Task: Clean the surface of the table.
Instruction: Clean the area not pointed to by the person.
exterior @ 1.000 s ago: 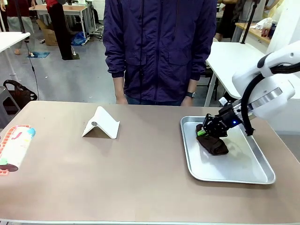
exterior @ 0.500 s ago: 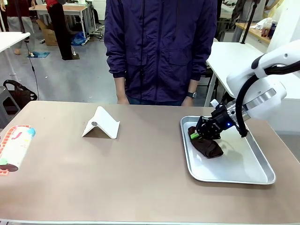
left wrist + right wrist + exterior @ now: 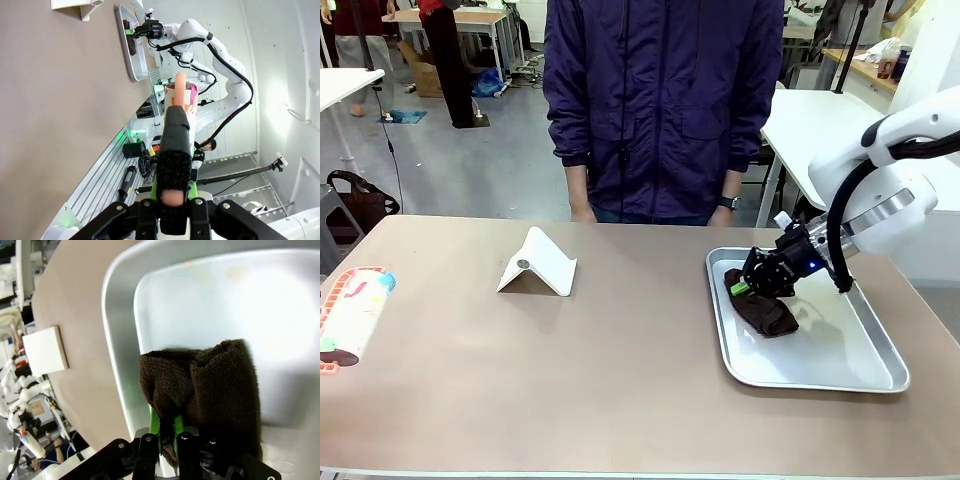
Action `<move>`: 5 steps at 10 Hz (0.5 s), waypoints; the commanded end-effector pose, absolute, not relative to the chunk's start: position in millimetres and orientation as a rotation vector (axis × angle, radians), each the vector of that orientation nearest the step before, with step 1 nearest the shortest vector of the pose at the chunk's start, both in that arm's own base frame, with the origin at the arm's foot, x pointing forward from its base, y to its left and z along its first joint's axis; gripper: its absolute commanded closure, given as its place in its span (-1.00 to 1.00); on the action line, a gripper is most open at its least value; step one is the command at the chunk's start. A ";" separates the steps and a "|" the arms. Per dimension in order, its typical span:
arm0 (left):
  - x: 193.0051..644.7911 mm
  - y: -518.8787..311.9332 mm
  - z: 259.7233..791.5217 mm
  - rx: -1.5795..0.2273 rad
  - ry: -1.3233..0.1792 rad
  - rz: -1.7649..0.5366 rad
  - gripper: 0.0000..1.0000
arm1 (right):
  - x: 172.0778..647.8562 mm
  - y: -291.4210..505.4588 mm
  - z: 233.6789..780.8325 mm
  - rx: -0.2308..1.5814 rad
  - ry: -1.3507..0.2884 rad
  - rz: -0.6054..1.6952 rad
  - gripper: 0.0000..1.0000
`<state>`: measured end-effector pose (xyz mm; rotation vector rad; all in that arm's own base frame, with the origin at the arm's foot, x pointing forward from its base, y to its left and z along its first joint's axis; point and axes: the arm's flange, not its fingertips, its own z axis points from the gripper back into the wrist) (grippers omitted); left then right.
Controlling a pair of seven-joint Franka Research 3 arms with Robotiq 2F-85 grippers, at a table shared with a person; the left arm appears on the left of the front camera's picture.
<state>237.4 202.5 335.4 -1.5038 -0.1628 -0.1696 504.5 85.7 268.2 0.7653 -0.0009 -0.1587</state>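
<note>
The brownish-beige table (image 3: 570, 370) spans the front view. At its right lies a silver tray (image 3: 840, 350), and inside it my right gripper (image 3: 744, 286) is shut on a dark brown cloth (image 3: 770, 315) that rests bunched on the tray floor. The right wrist view shows the cloth (image 3: 215, 385) folded over my right gripper (image 3: 167, 422) above the tray (image 3: 200, 295). My left gripper (image 3: 177, 112) is shut on a pink-handled colourful object (image 3: 181, 92), held beside the table (image 3: 60, 100). The same colourful object (image 3: 350, 315) lies at the table's far left edge.
A white folded stand (image 3: 538, 265) sits left of centre toward the far side. A person in a dark purple jacket (image 3: 660, 110) stands at the far edge, hands down behind it. White tables stand beyond at the right.
My right gripper has dragged the brown cloth a little to the left inside the tray. The stand and the colourful object have stayed put.
</note>
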 end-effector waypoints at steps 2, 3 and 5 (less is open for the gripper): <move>238.1 202.4 338.6 -1.510 -0.163 -0.161 0.58 | 491.4 37.9 257.9 0.748 -0.086 -0.261 1.00; 238.1 202.4 338.6 -1.510 -0.163 -0.161 0.58 | 488.7 27.7 260.3 0.760 -0.102 -0.282 1.00; 238.1 202.4 338.6 -1.510 -0.163 -0.161 0.58 | 485.0 5.8 263.6 0.776 -0.127 -0.327 1.00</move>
